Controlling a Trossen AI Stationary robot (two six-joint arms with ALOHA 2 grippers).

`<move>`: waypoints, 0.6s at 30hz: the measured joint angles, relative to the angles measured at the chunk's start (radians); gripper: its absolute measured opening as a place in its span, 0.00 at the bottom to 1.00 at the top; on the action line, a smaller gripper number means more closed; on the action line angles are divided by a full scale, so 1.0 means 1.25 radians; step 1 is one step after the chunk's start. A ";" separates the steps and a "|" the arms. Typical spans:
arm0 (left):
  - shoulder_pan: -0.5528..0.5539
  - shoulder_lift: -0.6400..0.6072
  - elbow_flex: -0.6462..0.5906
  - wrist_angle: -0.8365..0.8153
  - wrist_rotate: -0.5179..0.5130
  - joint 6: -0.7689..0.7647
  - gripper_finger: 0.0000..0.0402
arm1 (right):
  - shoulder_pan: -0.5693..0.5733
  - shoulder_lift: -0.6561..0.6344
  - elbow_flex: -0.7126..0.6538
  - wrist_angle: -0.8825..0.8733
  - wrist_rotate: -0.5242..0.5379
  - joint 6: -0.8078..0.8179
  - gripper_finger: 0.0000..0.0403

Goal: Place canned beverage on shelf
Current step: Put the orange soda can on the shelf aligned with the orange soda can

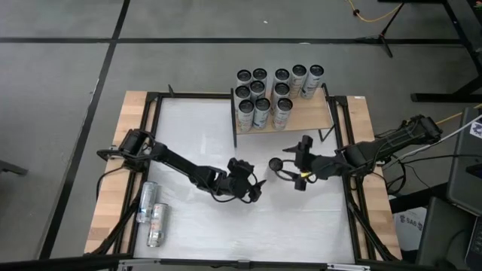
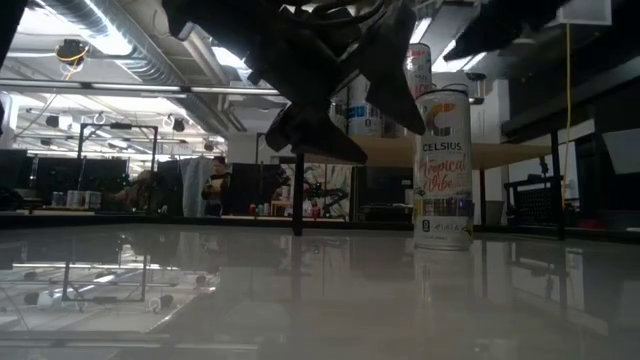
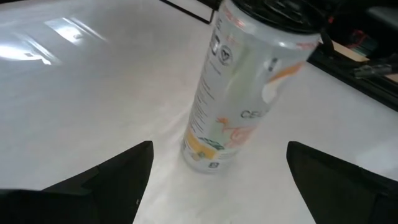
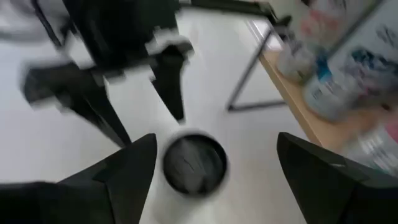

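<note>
Nearby, can (image 1: 276, 163) between open grippers.

The tabletop (image 2: 300, 290) is white, smooth and glossy, mirroring the ceiling lights. The can (image 2: 443, 168) is shiny printed metal with a dark top. The shelf (image 1: 286, 119) is a matt board of pale wood grain on thin black metal posts. Pale wooden strips (image 1: 105, 203) edge the tabletop. The floor (image 1: 60, 90) is dull grey.
</note>
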 joint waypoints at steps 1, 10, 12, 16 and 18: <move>-0.002 0.000 0.000 0.000 0.000 0.000 0.91 | -0.001 0.000 0.000 0.027 -0.009 0.000 0.80; -0.008 0.000 0.000 0.000 0.000 0.000 0.91 | -0.073 0.001 0.000 0.089 -0.089 0.012 0.80; -0.008 0.000 0.000 0.000 0.000 0.000 0.91 | -0.087 0.001 0.000 0.087 -0.110 0.026 0.80; -0.008 0.000 0.000 0.000 0.000 0.000 0.91 | -0.101 0.005 0.000 0.085 -0.160 0.029 0.80; -0.008 0.000 0.000 0.000 0.000 0.000 0.91 | -0.100 0.014 -0.002 0.084 -0.166 0.029 0.80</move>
